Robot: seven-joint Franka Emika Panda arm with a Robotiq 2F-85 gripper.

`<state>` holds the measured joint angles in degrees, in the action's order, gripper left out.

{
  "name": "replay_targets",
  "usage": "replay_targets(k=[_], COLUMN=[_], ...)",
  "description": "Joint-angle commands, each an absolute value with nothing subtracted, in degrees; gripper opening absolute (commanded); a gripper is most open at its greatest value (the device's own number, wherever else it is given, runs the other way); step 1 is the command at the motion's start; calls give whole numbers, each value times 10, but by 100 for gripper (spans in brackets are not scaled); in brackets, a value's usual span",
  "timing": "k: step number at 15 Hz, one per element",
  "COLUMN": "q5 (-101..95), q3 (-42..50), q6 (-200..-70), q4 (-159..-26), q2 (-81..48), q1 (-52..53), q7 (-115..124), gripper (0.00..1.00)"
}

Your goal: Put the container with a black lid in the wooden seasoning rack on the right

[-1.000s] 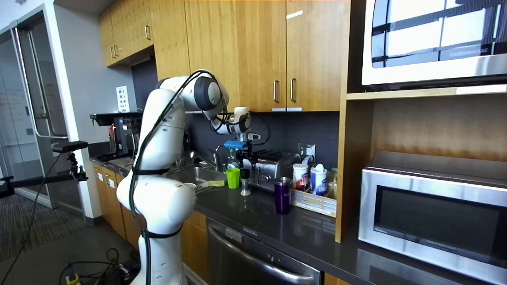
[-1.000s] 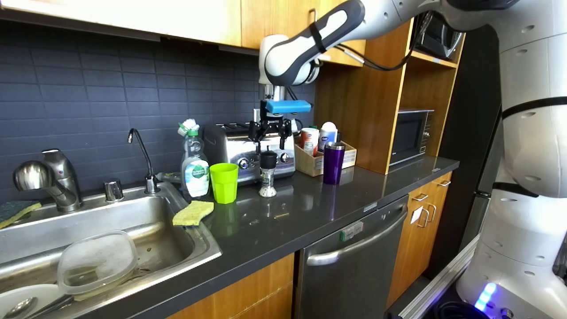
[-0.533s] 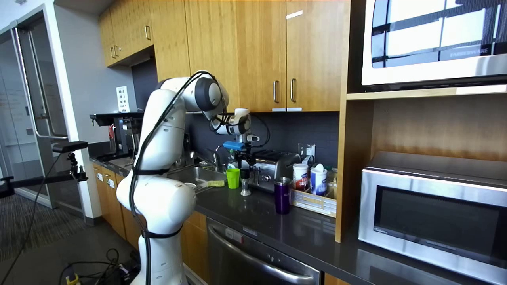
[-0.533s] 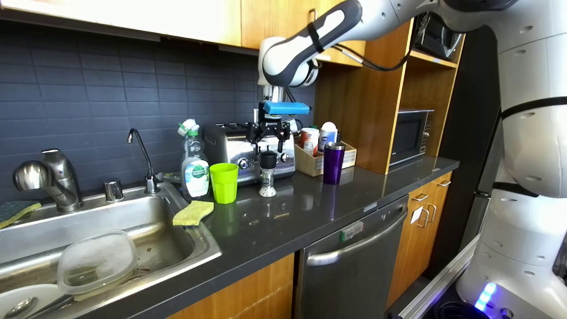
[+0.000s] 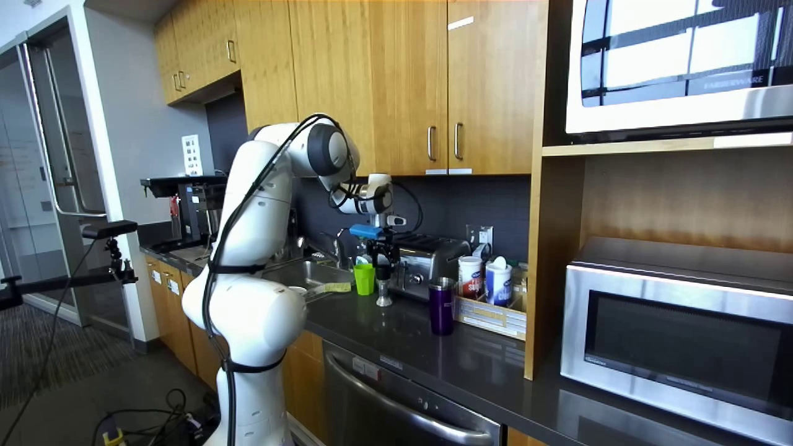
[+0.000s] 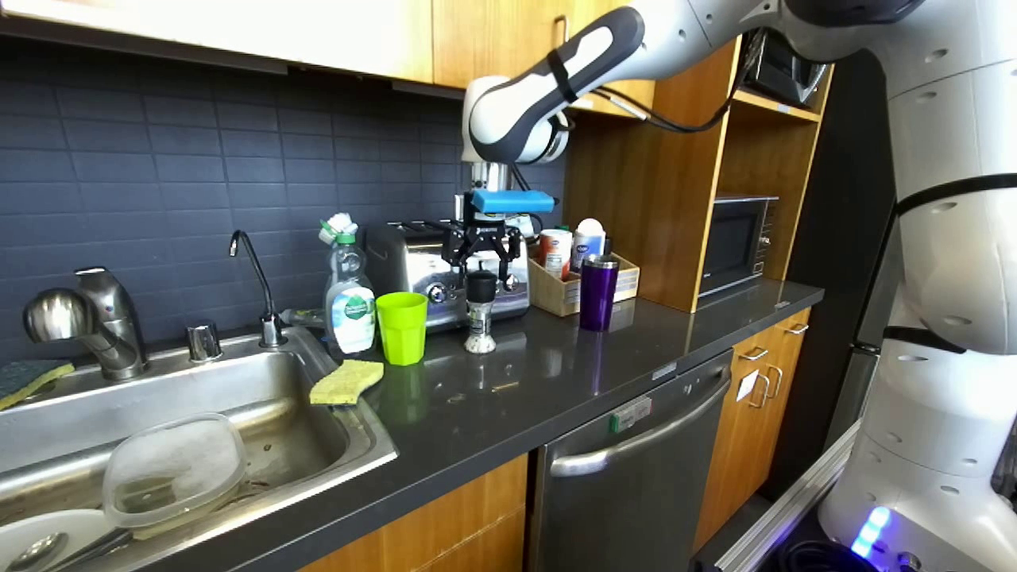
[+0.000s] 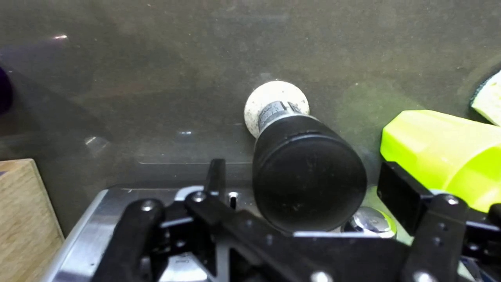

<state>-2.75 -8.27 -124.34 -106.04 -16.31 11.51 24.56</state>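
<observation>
Dark glossy bench: my black pincer, spread wide, straddles clear, black-lidded container; reach seems done, grasp and transfer to pale wooden rack remain.

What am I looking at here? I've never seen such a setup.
A white robot arm ends in a black two-fingered gripper. Two pictures come from cameras outside the robot; the close-up looks down from its wrist. On the dark kitchen counter, among other things, stand a black-lidded container, green cup, steel toaster, purple tumbler and a wooden rack holding canisters. Nothing is held: the gripper is open, and the wrist view shows gaps between its fingers and the black lid.
</observation>
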Motion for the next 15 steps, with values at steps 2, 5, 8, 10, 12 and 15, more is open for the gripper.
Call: replay_targets(k=[2,5,8,10,12,15], q5=[-24,-24,-24,-24,-24,-24], q3=[-75,-74,-73,-73,-73,-73], q6=[-1240,-1243,-1243,-1243,-1243,-1239], q4=[-1055,-1059,-1059,-1060,-1060,-1061], q2=[-170,-170,-169,-168,-168,-165], q1=[123,123,123,123,123,123], q7=[244,245,245,245,245,246], gripper=[100,76,60,45,39,39])
